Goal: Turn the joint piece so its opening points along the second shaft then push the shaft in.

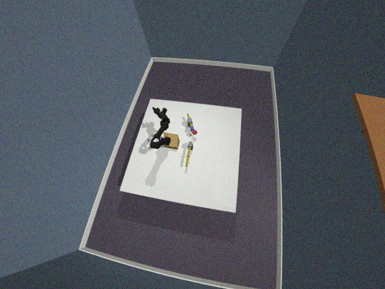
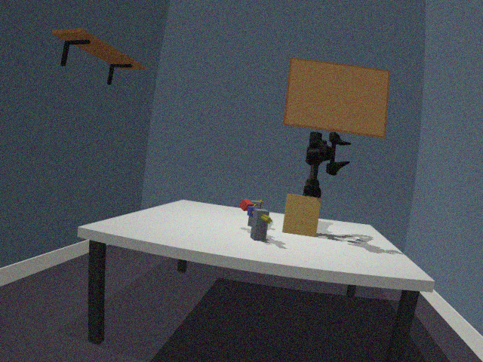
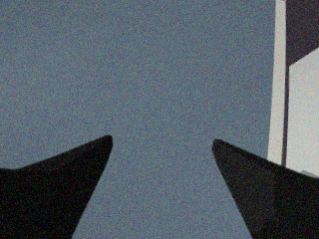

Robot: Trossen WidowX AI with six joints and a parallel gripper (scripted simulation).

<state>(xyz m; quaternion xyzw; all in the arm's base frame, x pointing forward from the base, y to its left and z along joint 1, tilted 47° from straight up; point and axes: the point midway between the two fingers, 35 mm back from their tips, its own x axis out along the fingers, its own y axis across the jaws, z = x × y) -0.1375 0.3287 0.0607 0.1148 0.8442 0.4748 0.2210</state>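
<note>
The red joint piece (image 1: pixel 194 132) (image 2: pixel 245 204) hangs beside a blue part (image 1: pixel 191 127) (image 2: pixel 250 211) at the end of the first yellow shaft (image 1: pixel 188 115) (image 2: pixel 266 219), which runs through a grey block (image 1: pixel 189 120) (image 2: pixel 259 226). The red piece is turned out to the side away from the arm. The second yellow shaft (image 1: pixel 187 159) lies through another grey block (image 1: pixel 190 145) (image 2: pixel 256 203), with a gap between its short near end and the red piece. The red opening's exact direction is too small to tell. My gripper (image 1: pixel 159 108) (image 2: pixel 349 153) (image 3: pixel 162 142) is open and empty, raised well away from both shafts.
The arm stands at a wooden base block (image 1: pixel 171 140) (image 2: pixel 301 215) on the white table (image 1: pixel 214 180) (image 2: pixel 175 234), beside the two shafts. A wooden shelf (image 1: pixel 373 130) (image 2: pixel 101 48) hangs on the far wall side. The wrist view shows mostly blue wall.
</note>
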